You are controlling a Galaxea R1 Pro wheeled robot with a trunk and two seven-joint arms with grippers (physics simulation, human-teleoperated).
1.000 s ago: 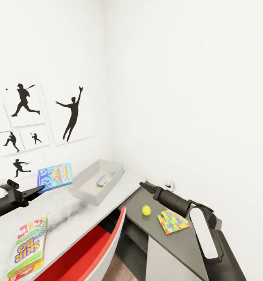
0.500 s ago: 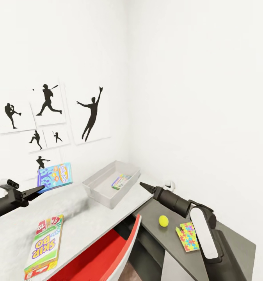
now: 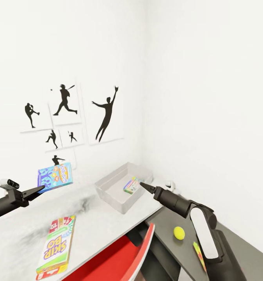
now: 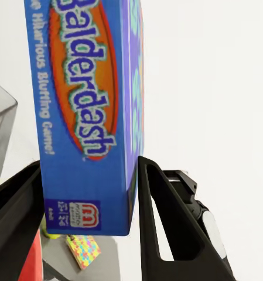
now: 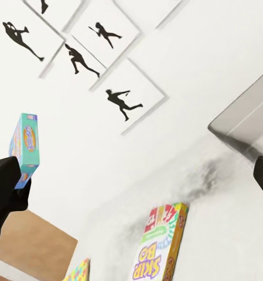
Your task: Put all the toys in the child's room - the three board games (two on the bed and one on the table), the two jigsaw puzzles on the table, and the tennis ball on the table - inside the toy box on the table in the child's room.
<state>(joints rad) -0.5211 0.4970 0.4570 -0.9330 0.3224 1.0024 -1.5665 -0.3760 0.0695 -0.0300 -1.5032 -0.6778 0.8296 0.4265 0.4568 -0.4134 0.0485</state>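
My left gripper (image 3: 41, 189) is shut on a blue Balderdash board game (image 3: 54, 176), held upright above the white tabletop; up close its box (image 4: 87, 111) sits between both fingers (image 4: 160, 228). The grey toy box (image 3: 110, 193) stands by the wall corner with a small colourful box (image 3: 131, 184) inside. A Skip-Bo game (image 3: 57, 248) lies flat near the table's front. My right gripper (image 3: 143, 185) hovers open and empty at the toy box's near right corner. A tennis ball (image 3: 179, 233) and a jigsaw puzzle (image 3: 199, 255), partly behind my right arm, lie on a lower dark grey surface.
A red chair (image 3: 127, 253) is tucked under the white table (image 3: 96, 222). Walls close in behind and to the right, with baseball silhouette pictures (image 3: 65, 113) on the back wall. A small white object (image 3: 170, 186) sits by the right wall.
The whole view has swung left, so the toy box, ball and puzzle slid right in the picture. Both arms hold the same pose; the puzzle is now half hidden behind my right arm.
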